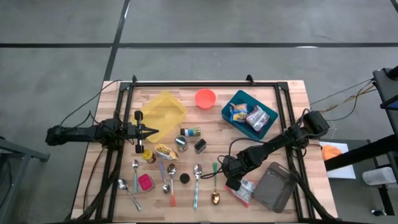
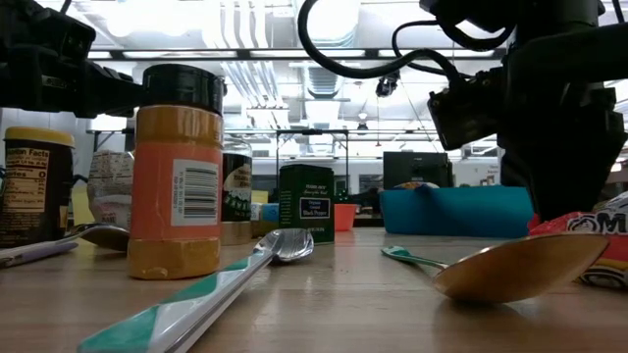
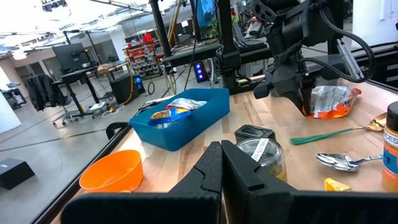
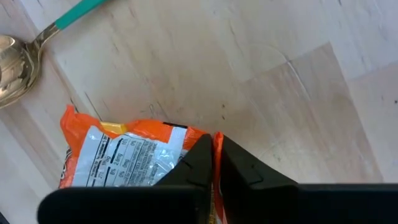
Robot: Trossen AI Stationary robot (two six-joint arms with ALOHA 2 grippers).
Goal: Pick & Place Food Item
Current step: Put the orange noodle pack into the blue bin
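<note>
**Crowded left of the snack bag, bare board above**

Just left of the snack bag (image 1: 244, 188) lie spoons (image 1: 214, 186); a grey container (image 1: 277, 186) sits just right. Bare wood opens between the bag and the blue bin (image 1: 229, 114), crossed by the right arm (image 1: 273, 146).

Orange spice jar (image 2: 178, 175) upright beside teal-handled spoon (image 2: 211, 294), gold spoon (image 2: 520, 267) before blue bin (image 2: 461, 211).

Overhead looking straight down, low level at tabletop, wrists close, all but right wrist sharing blue bin (image 1: 249, 115).
</note>
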